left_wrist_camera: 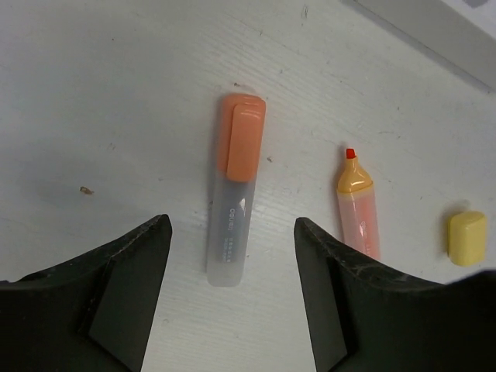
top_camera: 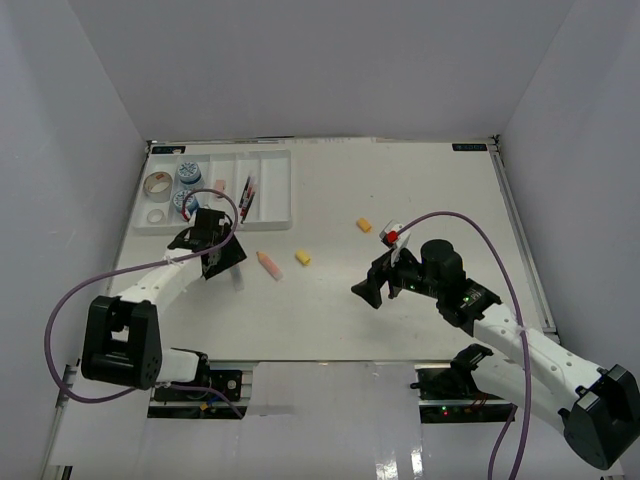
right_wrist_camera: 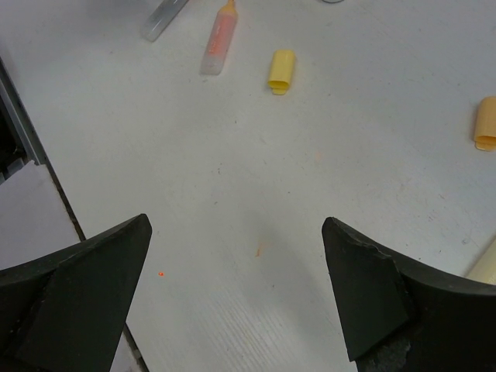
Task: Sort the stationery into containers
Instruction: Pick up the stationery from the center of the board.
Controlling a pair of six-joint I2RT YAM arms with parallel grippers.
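Note:
The white compartment tray [top_camera: 275, 205] stands at the far left and holds two tape rolls [top_camera: 157, 184], two blue-white tubs [top_camera: 187, 174] and dark and red pens [top_camera: 247, 192]. My left gripper [top_camera: 224, 262] is open just in front of the tray. In the left wrist view a clear marker with an orange cap [left_wrist_camera: 236, 190] lies on the table between its open fingers [left_wrist_camera: 232, 225]. An uncapped orange marker [left_wrist_camera: 358, 208] and a yellow cap [left_wrist_camera: 466, 238] lie to its right. My right gripper [top_camera: 368, 290] is open and empty over bare table [right_wrist_camera: 236, 232].
The orange marker [top_camera: 268, 264] and yellow cap [top_camera: 302, 258] lie mid-table. A second yellow piece [top_camera: 364, 225] lies farther right. A white part with a red end [top_camera: 392, 234] is mounted on the right arm. White walls close in the table.

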